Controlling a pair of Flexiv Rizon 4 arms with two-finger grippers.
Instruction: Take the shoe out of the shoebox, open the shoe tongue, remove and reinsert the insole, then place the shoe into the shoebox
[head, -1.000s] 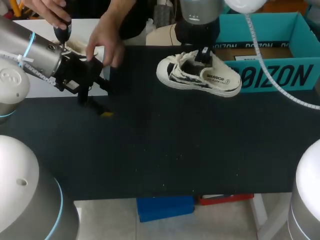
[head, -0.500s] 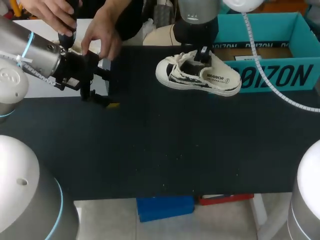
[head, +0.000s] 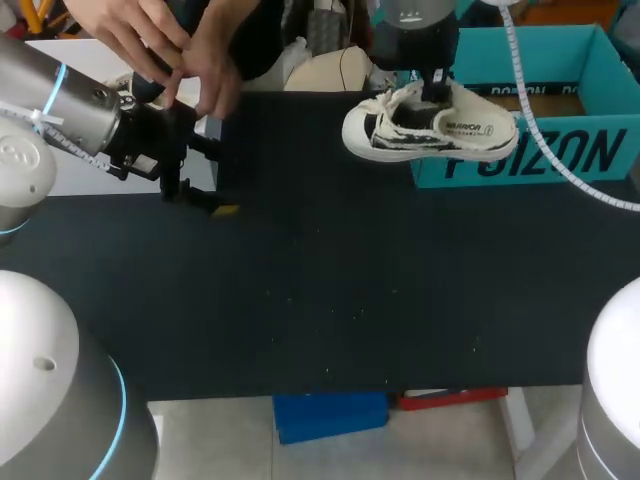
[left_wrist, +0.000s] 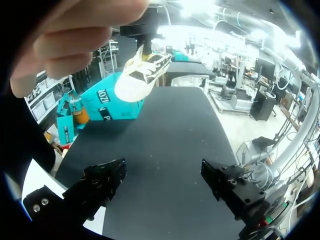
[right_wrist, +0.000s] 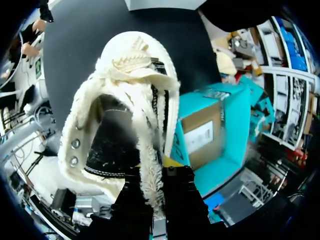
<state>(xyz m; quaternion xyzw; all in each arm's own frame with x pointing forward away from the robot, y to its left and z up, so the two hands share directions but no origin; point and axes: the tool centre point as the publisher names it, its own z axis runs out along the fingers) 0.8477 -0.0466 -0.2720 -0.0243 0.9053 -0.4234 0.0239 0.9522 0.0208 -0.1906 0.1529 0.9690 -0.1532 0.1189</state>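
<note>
L gripper (left_wrist: 165, 182) held well above the table, fingers wide apart; R gripper (right_wrist: 152, 187) raised, pointing down, fingers prob. pinched close.

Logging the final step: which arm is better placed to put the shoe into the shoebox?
Right: right hand holds the shoe raised beside the shoebox; left hand is open across the table.

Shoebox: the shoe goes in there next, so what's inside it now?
Bare brown floor shows inside the shoebox; the end behind the shoe and right hand is hidden.
</note>
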